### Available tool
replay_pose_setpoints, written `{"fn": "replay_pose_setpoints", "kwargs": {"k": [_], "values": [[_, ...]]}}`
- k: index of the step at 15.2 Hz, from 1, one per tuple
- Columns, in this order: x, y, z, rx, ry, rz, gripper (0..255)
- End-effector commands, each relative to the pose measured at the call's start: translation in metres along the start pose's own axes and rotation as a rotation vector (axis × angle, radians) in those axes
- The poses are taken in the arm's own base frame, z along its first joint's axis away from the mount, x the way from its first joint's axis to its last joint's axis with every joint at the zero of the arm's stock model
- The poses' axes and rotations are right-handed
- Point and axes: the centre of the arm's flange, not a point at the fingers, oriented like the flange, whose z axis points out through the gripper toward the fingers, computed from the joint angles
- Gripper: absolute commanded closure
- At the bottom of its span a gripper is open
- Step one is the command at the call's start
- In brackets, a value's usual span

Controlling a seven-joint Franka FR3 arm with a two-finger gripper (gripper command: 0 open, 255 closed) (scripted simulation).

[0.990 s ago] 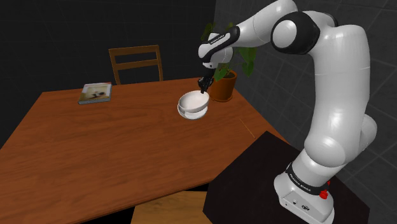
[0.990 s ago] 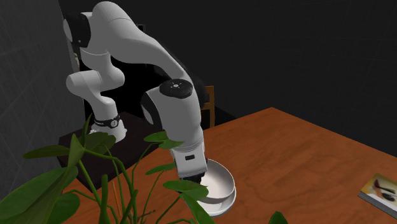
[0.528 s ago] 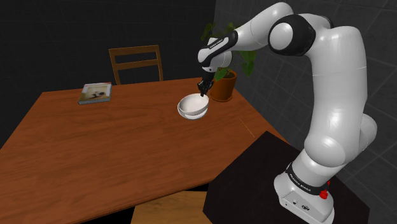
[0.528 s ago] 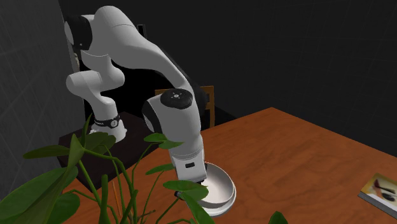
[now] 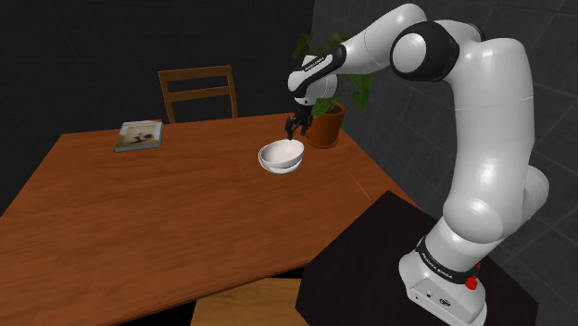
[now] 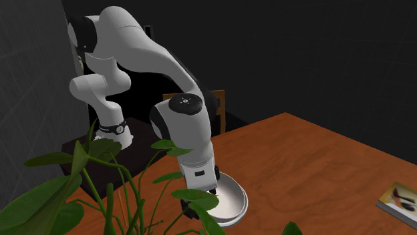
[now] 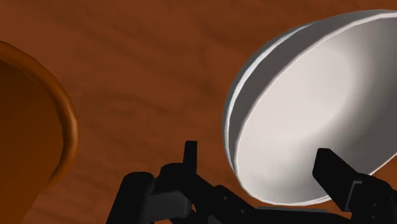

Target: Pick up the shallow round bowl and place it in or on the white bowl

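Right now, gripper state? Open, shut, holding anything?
Gripper: open, holding nothing; fingers apart astride the rim of the shallow round bowl, which sits in the white bowl.

Table grained reddish wood; shallow round bowl smooth white, faint sheen.

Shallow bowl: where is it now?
In the shoulder view the shallow bowl sits nested in the white bowl on the table, left of the orange plant pot, under the open hand.
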Motion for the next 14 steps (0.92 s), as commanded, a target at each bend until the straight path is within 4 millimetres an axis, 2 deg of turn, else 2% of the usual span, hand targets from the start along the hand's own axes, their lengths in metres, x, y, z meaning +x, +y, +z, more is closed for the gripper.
{"fn": "replay_pose_setpoints", "kwargs": {"k": [1, 2, 6, 14], "values": [[0.000, 0.000, 0.000, 0.000, 0.000, 0.000, 0], [0.000, 0.000, 0.000, 0.000, 0.000, 0.000, 0], [0.000, 0.000, -0.050, 0.000, 0.000, 0.000, 0], [0.000, 0.000, -0.050, 0.000, 0.000, 0.000, 0]]}}
